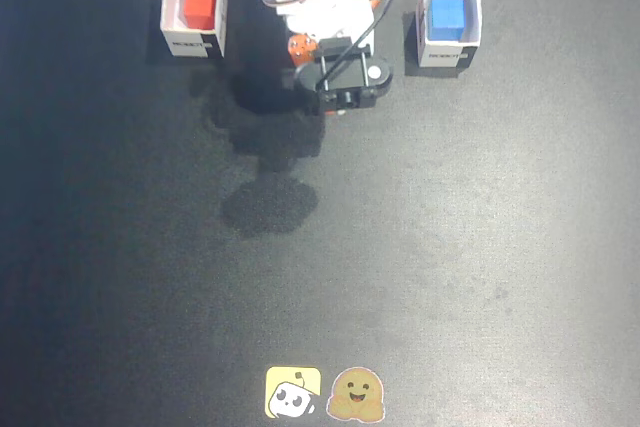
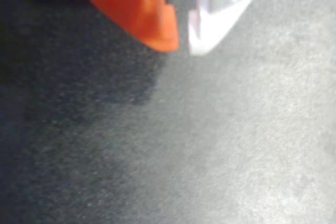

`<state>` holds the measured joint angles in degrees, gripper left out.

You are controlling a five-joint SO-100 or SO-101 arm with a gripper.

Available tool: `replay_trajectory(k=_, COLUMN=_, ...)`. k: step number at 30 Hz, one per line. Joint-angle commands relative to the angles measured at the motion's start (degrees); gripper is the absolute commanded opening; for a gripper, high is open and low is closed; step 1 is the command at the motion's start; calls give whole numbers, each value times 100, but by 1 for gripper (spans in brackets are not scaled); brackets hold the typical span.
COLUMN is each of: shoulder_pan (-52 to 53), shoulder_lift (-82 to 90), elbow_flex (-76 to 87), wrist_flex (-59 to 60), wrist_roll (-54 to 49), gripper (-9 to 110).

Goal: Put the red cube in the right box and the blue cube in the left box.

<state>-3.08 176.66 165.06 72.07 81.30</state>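
1. Fixed view, bottom edge: two small cartoon stickers [image 1: 324, 393] lie on the dark table mat [image 1: 480, 267].
2. Upper centre: the folded arm [image 1: 340, 72].
3. Wrist view: the orange-and-white two-finger gripper [image 2: 182, 45] holds nothing, tips nearly touching.
4. Upper left: the small solid red cube [image 1: 200, 4] sits inside a white cardboard box [image 1: 194, 42].
5. Upper right: the small solid blue cube [image 1: 447, 14] sits inside the twin white box [image 1: 449, 52].

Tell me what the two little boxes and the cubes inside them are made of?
The boxes, left and right in the fixed view, look like thin matte white cardboard: slim walls, printed dark labels. The red cube and blue cube look solid, evenly coloured, not shiny; perhaps plastic or painted wood, too small to tell.
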Motion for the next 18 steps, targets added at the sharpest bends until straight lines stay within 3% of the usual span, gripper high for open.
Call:
replay_trajectory(k=1, shoulder_pan=62, shoulder_lift=53, elbow_flex=-53, wrist_flex=18, wrist_roll=132, gripper=0)
replay_trajectory(k=18, shoulder_pan=44, shoulder_lift=53, elbow_flex=-44, wrist_flex=35, wrist_roll=369, gripper=0)
